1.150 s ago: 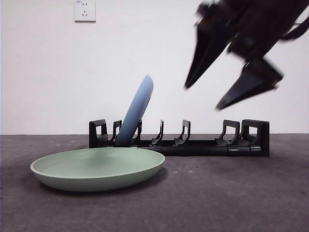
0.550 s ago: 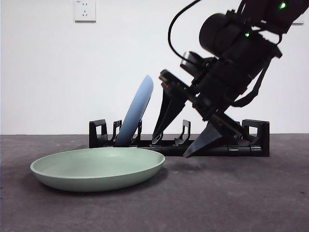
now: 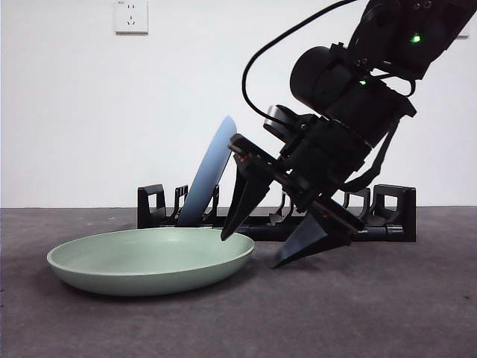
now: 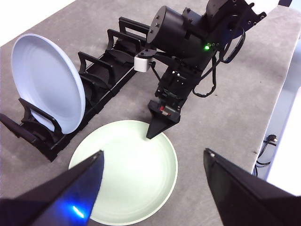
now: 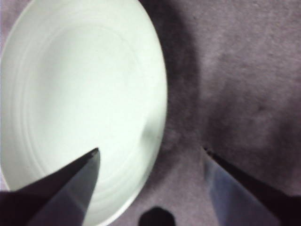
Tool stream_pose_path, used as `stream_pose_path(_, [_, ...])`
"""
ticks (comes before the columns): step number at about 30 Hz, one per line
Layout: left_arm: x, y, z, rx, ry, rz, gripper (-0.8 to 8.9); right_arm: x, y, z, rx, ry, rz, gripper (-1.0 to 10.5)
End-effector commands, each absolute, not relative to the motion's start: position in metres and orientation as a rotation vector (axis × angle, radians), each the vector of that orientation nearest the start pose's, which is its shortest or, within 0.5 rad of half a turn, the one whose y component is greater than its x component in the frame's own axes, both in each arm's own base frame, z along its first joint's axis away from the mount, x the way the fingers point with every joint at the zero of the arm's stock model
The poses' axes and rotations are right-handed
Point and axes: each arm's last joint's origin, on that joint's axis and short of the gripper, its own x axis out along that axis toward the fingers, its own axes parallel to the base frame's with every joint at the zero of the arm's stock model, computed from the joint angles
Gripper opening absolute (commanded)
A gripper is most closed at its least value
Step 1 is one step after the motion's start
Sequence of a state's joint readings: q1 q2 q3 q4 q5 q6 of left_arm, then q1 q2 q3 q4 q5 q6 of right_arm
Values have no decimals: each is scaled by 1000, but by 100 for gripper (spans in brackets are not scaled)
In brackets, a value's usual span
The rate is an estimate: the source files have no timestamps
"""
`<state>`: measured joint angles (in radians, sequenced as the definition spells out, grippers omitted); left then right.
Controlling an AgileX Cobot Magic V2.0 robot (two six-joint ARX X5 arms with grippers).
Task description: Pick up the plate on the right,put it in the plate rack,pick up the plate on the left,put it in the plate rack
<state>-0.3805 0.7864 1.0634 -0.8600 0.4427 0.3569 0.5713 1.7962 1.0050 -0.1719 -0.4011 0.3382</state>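
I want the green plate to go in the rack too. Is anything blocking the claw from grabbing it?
No. The right gripper is open astride the green plate's rim, with nothing between. The plate rack has free slots beside the blue plate.

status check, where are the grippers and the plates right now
Right gripper open, fingers straddling green plate rim. Left gripper open, waiting above. Blue plate racked in plate rack. Nothing in the way.

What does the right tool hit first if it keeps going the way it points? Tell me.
Probably the green plate: the open right tool straddles its near rim, one tip over the plate, the other over the table. Depth is unclear.
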Motion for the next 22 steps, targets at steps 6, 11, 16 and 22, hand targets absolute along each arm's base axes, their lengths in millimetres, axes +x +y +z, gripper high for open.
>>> stream_pose_path(6, [117, -60, 363, 321, 441, -899, 360, 286, 202, 146, 204, 1141, 719, 46])
stream_pose_path(11, [117, -60, 363, 320, 448, -903, 359, 286, 203, 146, 203, 1140, 718, -12])
stream_pose_path(16, [114, -64, 362, 351, 436, -957, 359, 288, 201, 147, 214, 1131, 657, -12])
stream_pose_path(22, [109, -74, 362, 440, 390, -1063, 360, 284, 196, 173, 242, 1109, 693, -13])
